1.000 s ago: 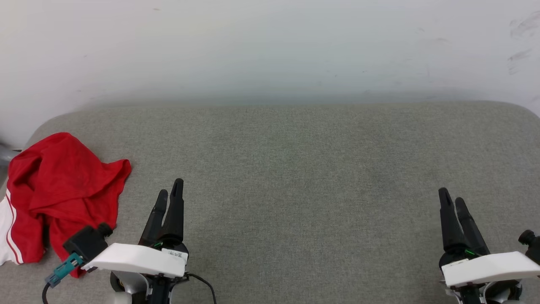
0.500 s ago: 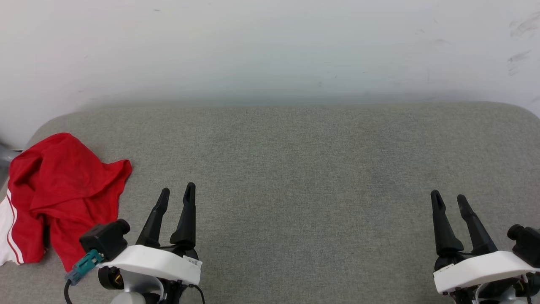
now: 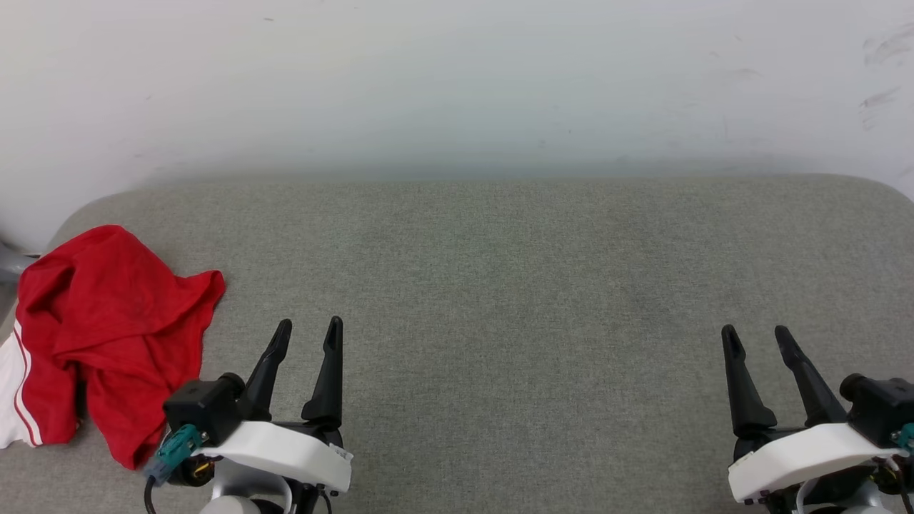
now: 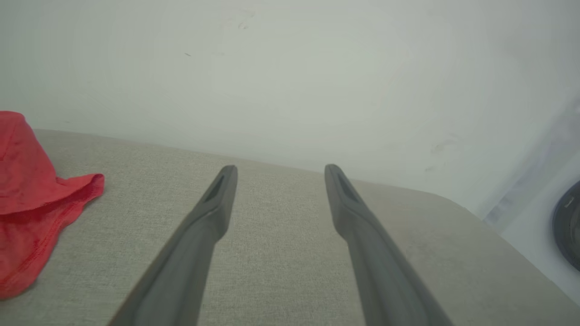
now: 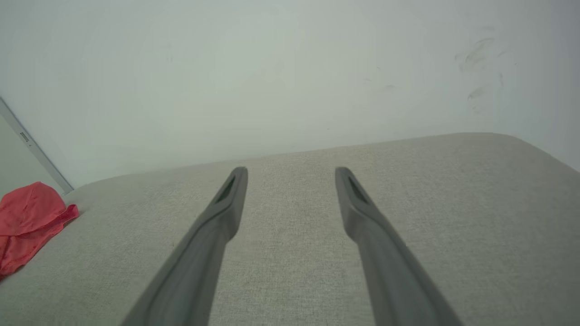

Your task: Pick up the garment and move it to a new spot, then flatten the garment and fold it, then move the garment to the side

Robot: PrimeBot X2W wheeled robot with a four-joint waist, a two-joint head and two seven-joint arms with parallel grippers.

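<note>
The garment (image 3: 107,321) is a crumpled red shirt with a white, red-striped sleeve, lying at the left end of the grey cushioned surface (image 3: 514,285). It shows again at the left edge of the left wrist view as the garment (image 4: 27,194) and small in the right wrist view as the garment (image 5: 27,222). My left gripper (image 3: 309,328) stands open just right of the garment, apart from it, nothing between its fingers. My right gripper (image 3: 755,334) stands open at the far lower right, also empty.
A white wall (image 3: 457,78) runs behind the cushioned surface. A grey bar (image 3: 11,260) pokes in at the left edge by the garment. A dark round object (image 4: 568,222) sits beyond the surface's right end in the left wrist view.
Both grippers have turned at the wrist so their fingers now show spread side by side. The left one drifted slightly right, the right one slightly left. The garment has not moved.
</note>
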